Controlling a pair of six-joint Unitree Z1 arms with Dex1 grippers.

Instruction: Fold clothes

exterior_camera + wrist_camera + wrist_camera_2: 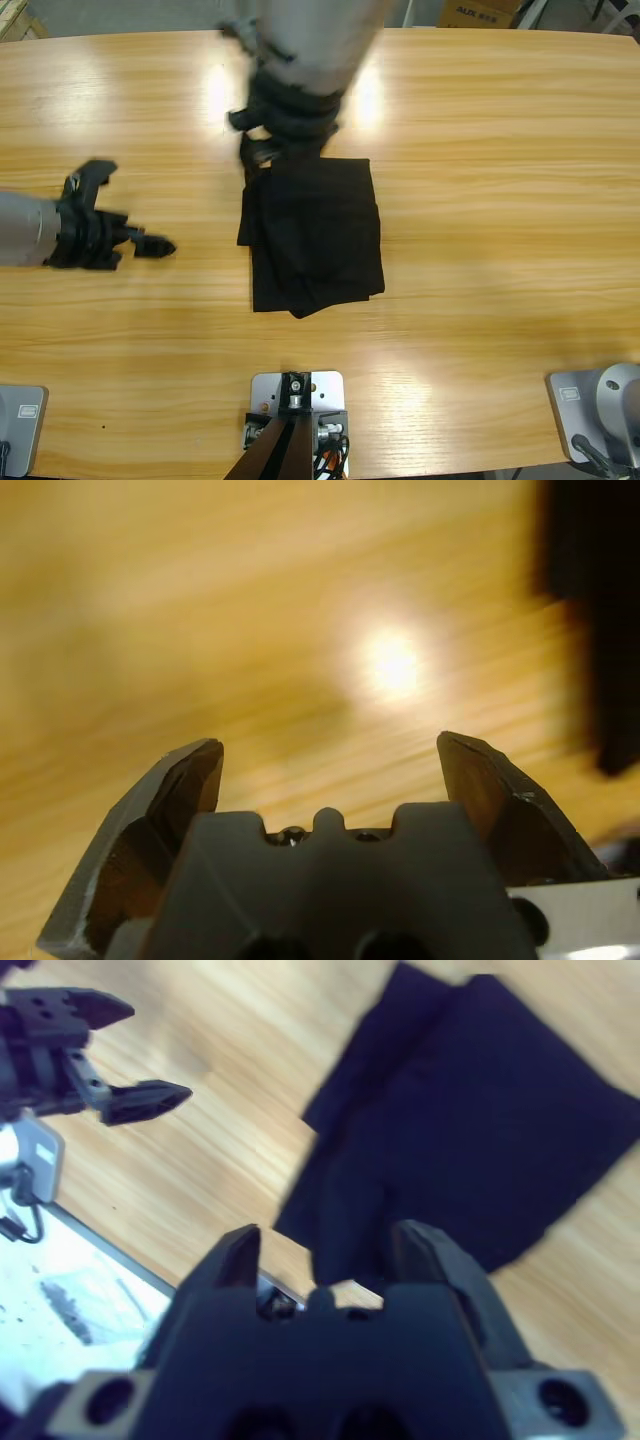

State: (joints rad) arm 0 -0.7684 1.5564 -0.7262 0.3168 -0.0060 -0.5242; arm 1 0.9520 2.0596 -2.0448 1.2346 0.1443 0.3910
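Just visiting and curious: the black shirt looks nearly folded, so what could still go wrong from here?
The right gripper hovers with open fingers at the far edge of the folded black shirt; it might snag a layer and undo the fold. The near edge looks uneven, so the stack may slump. The left gripper, open over bare table, seems less risky.

Silver-grey arms [20,228] end in black two-jawed tools [150,245].

We see shirt [315,235] top edge hidden under arm's gripper [262,150] at upper middle; collar, buttons, label untellable; left wrist view cuts shirt at right edge.
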